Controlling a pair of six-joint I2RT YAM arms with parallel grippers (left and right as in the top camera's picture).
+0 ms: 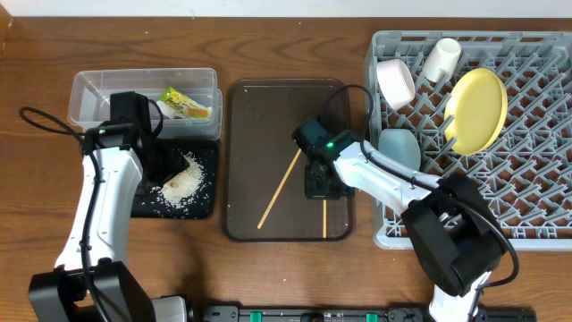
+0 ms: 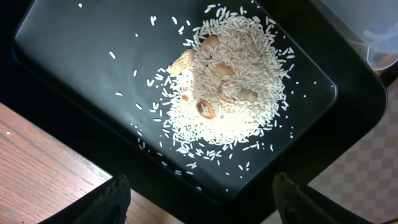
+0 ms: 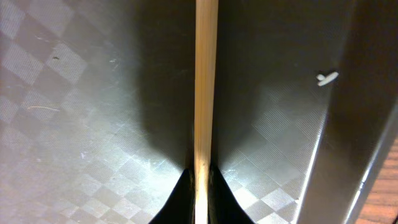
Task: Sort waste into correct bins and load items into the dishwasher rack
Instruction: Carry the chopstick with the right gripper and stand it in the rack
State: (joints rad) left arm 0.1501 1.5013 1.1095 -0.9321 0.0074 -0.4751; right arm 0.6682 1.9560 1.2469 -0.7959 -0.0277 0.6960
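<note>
The thin wooden chopstick (image 3: 206,93) lies flat in the large brown serving tray (image 1: 241,116), near its right wall, pinched by the closed right claw (image 3: 200,186). A straight, level lift should stop it pivoting on the way to the grey lattice dishwasher rack (image 1: 536,179). The left claw (image 2: 200,198) hangs wide, empty.

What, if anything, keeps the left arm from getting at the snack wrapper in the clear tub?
Probably nothing, so yes. The left gripper hangs open over the black tray, next to the clear tub, and the wrapper lies uncovered inside.
</note>
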